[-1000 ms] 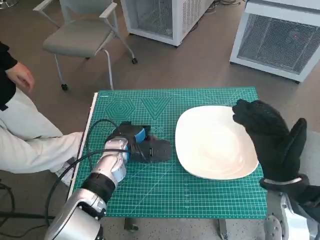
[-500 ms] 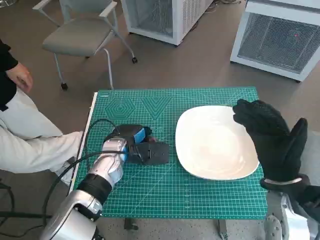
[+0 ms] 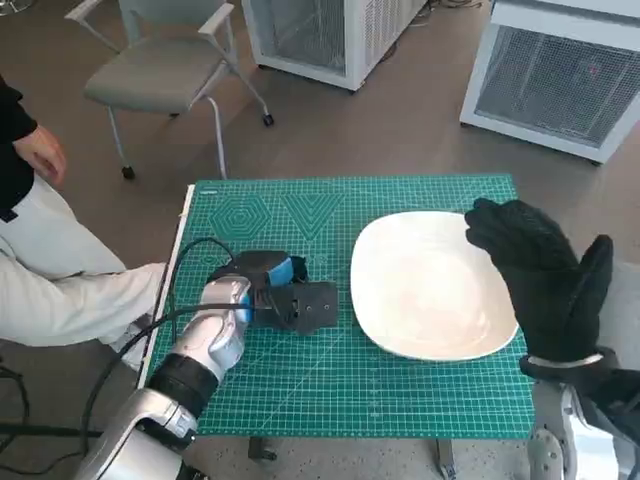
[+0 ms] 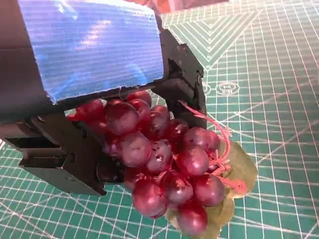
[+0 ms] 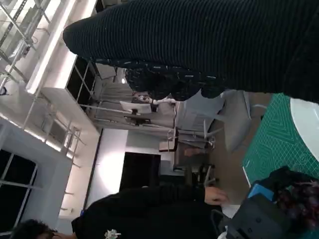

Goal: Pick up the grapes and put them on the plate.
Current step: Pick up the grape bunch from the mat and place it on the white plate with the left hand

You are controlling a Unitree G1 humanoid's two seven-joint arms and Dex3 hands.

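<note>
The blue-taped black left hand (image 3: 285, 295) grasps the bunch of dark red plastic grapes (image 4: 164, 164); the white rounded plate (image 3: 425, 285) lies just to its right. The black-gloved right hand (image 3: 545, 280) hovers released at the plate's right edge; the left hand is the nearer carrier.

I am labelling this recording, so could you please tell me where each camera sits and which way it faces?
Head view: on the robot's head, looking steeply down at the green mat and white plate; both forearms, left hand and right hand show.
Left wrist view: behind the left hand, facing the grapes it holds.
Right wrist view: behind the right hand, turned sideways, facing across the room towards a person.
Shared: all three show the green mat.
</note>
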